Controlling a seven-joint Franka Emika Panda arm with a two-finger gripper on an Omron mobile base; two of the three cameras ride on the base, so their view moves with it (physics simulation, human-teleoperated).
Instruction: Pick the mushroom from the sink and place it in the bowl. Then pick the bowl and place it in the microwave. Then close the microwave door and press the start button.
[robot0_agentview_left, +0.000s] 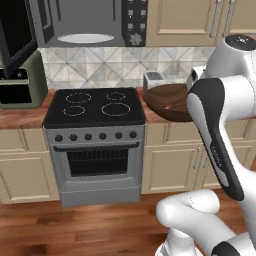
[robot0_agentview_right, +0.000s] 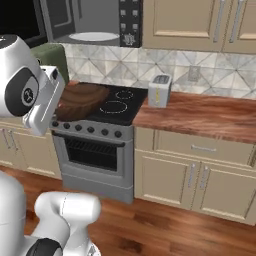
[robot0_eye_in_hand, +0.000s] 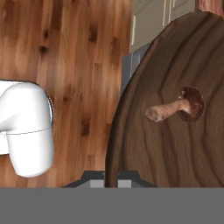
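- Gripper (robot0_eye_in_hand: 111, 178) closed on the rim of the bowl (robot0_eye_in_hand: 175, 109), held in the air.
- Mushroom (robot0_eye_in_hand: 177, 107) lies inside the bowl.
- Microwave (robot0_agentview_left: 87, 22) above the stove (robot0_agentview_left: 95, 107), door (robot0_agentview_left: 15, 35) open; wooden floor (robot0_eye_in_hand: 78, 52) below.

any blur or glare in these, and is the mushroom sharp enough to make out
Hand view: mushroom crisp in the bowl, grain sharp, no glare. Left base view: slightly soft, even light, arm hides part of the bowl. Right base view: also soft, no harsh shadows.

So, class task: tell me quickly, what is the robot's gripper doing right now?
Gripper: shut on the rim of the wooden bowl, carrying it in the air with the mushroom lying inside.
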